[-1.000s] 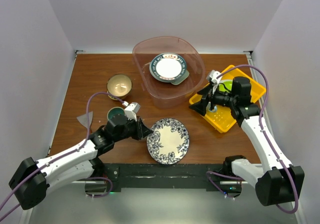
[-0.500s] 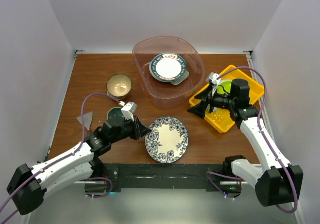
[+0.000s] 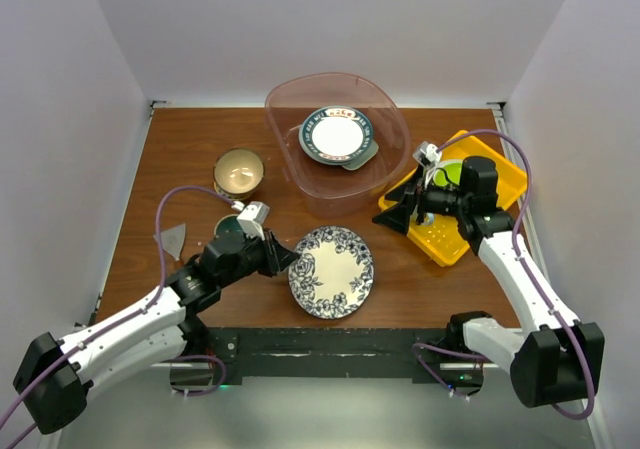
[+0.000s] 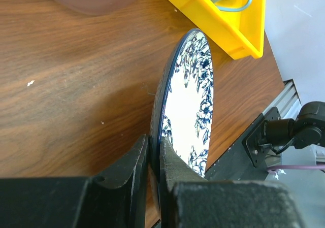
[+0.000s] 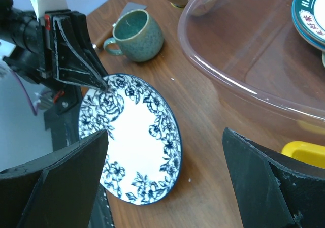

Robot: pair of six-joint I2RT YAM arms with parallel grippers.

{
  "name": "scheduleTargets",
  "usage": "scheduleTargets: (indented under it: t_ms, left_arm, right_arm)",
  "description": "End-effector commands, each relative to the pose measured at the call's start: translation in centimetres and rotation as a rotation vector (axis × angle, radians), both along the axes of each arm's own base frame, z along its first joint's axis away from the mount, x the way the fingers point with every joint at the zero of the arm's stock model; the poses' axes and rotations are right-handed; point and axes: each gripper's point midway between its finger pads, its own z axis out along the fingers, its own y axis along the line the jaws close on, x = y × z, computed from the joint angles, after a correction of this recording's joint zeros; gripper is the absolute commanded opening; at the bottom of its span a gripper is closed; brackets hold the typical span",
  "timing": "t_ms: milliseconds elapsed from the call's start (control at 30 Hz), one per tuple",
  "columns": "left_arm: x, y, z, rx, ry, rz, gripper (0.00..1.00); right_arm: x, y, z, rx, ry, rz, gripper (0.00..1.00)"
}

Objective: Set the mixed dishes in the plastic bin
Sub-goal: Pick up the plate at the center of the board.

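Blue floral plate (image 3: 331, 272): outside plastic bin (image 3: 340, 191), just off its near wall, gripped edge tilted up off desk. Left tool (image 3: 283, 257) clenched on plate rim. Right tool (image 3: 395, 212) released, beside bin's right wall. Suggest raising plate above bin rim before crossing; thin rim may slip.

You look steeply down on the whole tabletop (image 3: 180, 149) from above and behind the arm bases. Your left wrist view sits low and very close, sighting along its own jaws, past the blue floral plate (image 4: 190, 101), toward the yellow tray (image 4: 223, 27). Your right wrist view faces back the other way from higher and farther off, across the plastic bin (image 5: 244, 60) rim. All three views share that plate; the wrist views roughly face each other.
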Motion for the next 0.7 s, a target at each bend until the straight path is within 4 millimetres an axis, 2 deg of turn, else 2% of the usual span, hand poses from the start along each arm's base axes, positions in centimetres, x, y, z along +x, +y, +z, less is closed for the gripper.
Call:
scheduleTargets:
  t_ms: [0,667]
  left_arm:
    - [2.0,-1.2,8.7,-0.212,-0.202,0.026,0.00]
    - [3.1,-1.0,11.0,-0.251,-0.254,0.072,0.00]
  right_arm:
    - [-0.1,0.4,0.7,0.053,0.038,-0.004,0.98]
    - [0.1,0.7,0.0,0.106,0.180,-0.036,0.98]
